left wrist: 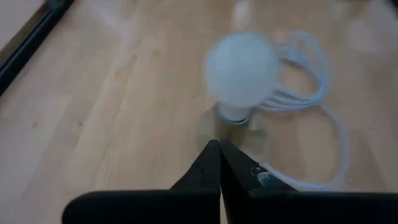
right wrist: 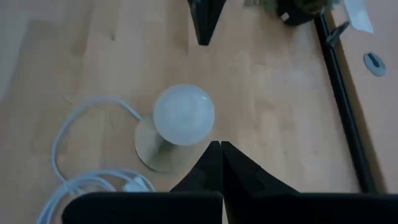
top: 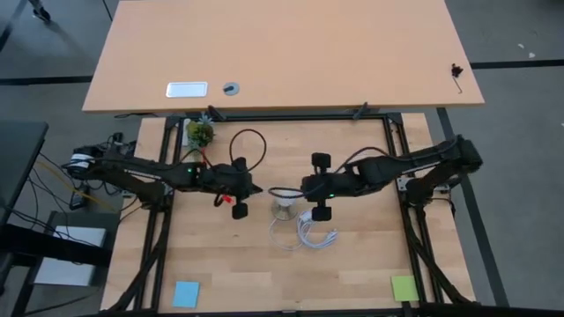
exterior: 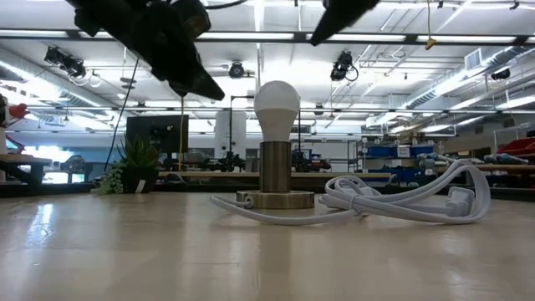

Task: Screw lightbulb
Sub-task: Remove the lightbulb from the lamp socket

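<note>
The white lightbulb [exterior: 277, 104] stands upright, its narrow base in the brass socket [exterior: 276, 171], whose round foot rests on the wooden table; it also shows as the lightbulb [left wrist: 241, 68] and the lightbulb [right wrist: 184, 115]. My left gripper [left wrist: 219, 146] is shut and hangs above the table just left of the bulb, clear of it; it appears too as my left gripper [exterior: 216, 92]. My right gripper [right wrist: 219, 144] is shut, up in the air just right of the bulb and apart from it, its fingertip showing as my right gripper [exterior: 316, 40].
A coiled white cable [top: 313, 231] lies on the table near and right of the socket. A small plant [top: 200, 134] stands at the far left. A blue note [top: 186, 293] and a green note [top: 404, 287] lie at the near edge. A larger table [top: 282, 53] stands beyond.
</note>
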